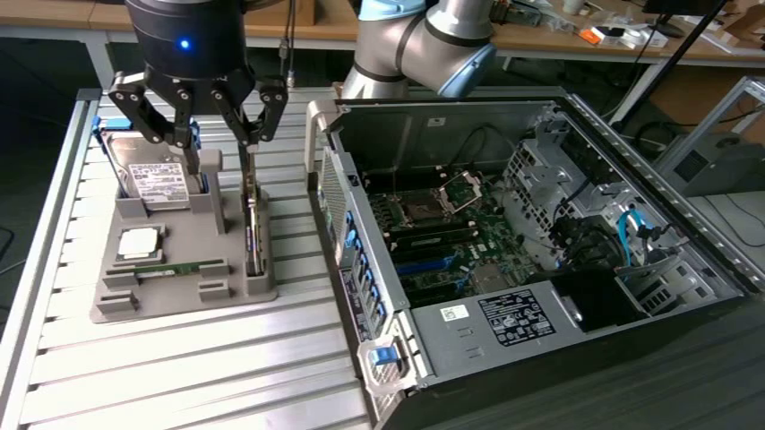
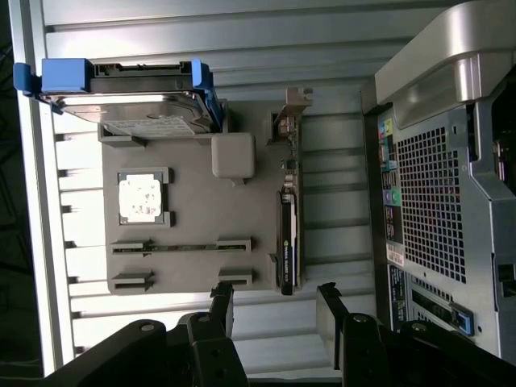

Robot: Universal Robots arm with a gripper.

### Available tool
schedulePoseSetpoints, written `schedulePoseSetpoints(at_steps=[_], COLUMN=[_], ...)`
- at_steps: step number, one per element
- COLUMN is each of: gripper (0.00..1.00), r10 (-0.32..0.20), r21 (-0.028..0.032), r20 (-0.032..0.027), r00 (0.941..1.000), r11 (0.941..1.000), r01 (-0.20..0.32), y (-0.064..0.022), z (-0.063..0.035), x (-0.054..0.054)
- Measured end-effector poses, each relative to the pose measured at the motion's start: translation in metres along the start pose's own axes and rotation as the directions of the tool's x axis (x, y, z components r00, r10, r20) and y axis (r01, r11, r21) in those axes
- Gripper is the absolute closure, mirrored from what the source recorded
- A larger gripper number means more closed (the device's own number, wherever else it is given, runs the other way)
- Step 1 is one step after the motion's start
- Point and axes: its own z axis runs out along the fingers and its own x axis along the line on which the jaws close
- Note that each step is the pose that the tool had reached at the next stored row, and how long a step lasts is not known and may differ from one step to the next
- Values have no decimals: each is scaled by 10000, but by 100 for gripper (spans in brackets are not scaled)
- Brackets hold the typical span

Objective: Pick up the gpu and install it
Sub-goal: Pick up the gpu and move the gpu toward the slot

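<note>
One gripper hangs, jaws apart, over the far end of the gpu; it stands on edge along the grey holder, on the exterior view's right. Squaring the jaws across that thin card looks essential.

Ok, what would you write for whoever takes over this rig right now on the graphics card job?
Tool: open, holding nothing, hovering above the gray holder on the slatted table.
Graphics card: standing on edge in its slot, on the holder's side nearest the computer case. The tool is not touching it.
Done: the tool is over the holder, and the case is open.
Left: the card is not yet picked up or installed.
</note>
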Motion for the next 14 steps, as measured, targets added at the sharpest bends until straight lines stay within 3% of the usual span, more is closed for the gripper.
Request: schedulePoseSetpoints(at_steps=[14], gripper=[46], r10=[0], r21=[0], r20=[0], r00=[10000], r11=[10000], r01=[0], y=[-1], z=[36], x=[1])
